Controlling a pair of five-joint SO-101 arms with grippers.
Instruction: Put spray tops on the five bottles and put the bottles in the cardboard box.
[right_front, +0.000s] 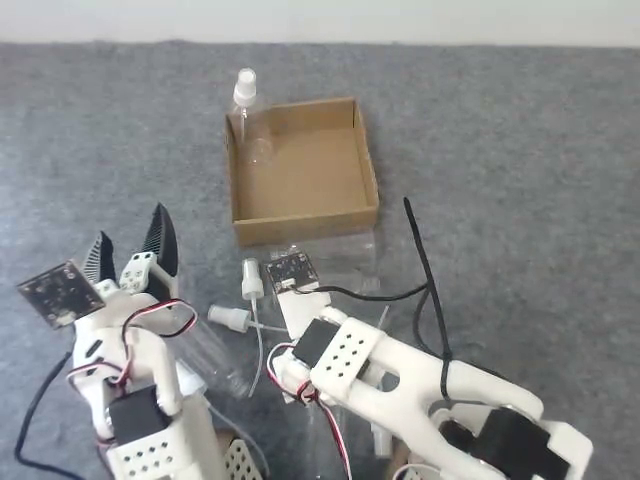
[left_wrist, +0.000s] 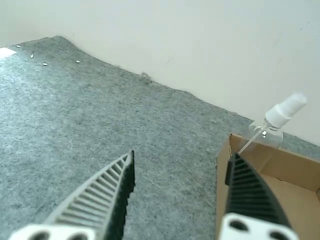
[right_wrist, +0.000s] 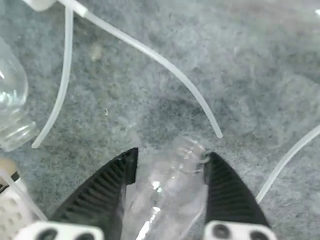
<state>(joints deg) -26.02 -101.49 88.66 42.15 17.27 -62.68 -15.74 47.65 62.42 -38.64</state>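
Observation:
A clear bottle with a white spray top (right_front: 247, 118) stands in the far left corner of the cardboard box (right_front: 340, 215); in the left wrist view this bottle (left_wrist: 278, 120) rises behind the box (left_wrist: 272, 167). My left gripper (left_wrist: 180, 172) (right_front: 130, 245) hangs open and empty over the carpet, near-left of the box. My right gripper (right_wrist: 170, 157) is shut on a topless clear bottle (right_wrist: 172, 187), neck pointing away from the wrist. Two loose spray tops (right_front: 251, 280) (right_front: 228, 318) with long tubes lie in front of the box.
Another topless bottle (right_wrist: 12, 112) lies beside the right gripper, with thin dip tubes (right_wrist: 165, 65) curving across the grey carpet. More clear bottles (right_front: 345, 250) lie between the arms (right_front: 205, 350) and just in front of the box. A black cable (right_front: 425, 270) trails from the right arm.

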